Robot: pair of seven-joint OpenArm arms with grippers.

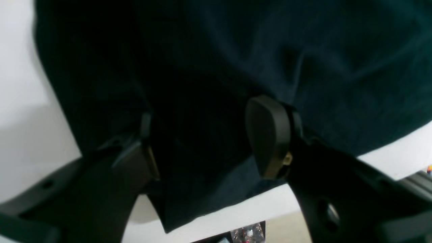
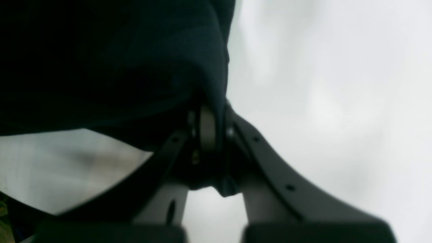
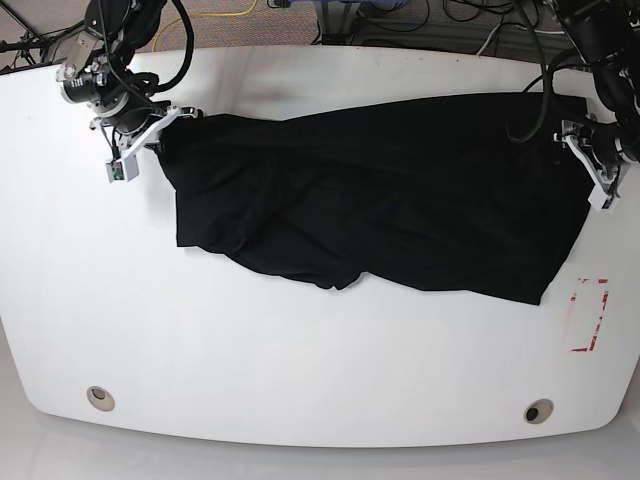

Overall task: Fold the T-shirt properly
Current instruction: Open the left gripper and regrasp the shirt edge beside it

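Black T-shirt (image 3: 400,195) spread across white tabletop (image 3: 250,340), toward 12 o'clock. Right hand (image 2: 211,130) clamped on cloth edge. Left hand (image 1: 202,141) parted, cloth below fingers (image 1: 268,135).

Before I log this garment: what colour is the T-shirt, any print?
Plain black T-shirt, no print; clearest in the base view.

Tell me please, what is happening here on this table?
Two robot arms are handling a black T-shirt spread on the white table. The right gripper is shut on one edge of the shirt. The left gripper stands open above the opposite edge. The shirt is rumpled and not yet folded.
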